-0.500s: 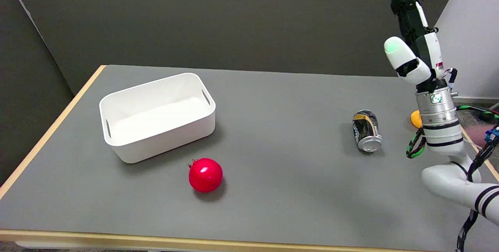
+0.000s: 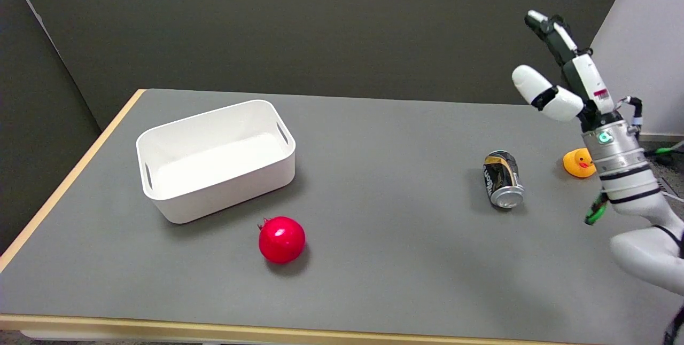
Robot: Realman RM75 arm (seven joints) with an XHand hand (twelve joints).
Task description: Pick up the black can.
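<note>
1. the black can (image 2: 502, 179) lay on its side on the grey table (image 2: 374, 185), toward the right.
2. the right hand (image 2: 561, 72) was raised in the air, up and to the right of the can, well apart from it.
3. its fingers (image 2: 537, 86) were spread and held nothing.
4. a yellow duck (image 2: 578, 163) sat just right of the can.
</note>
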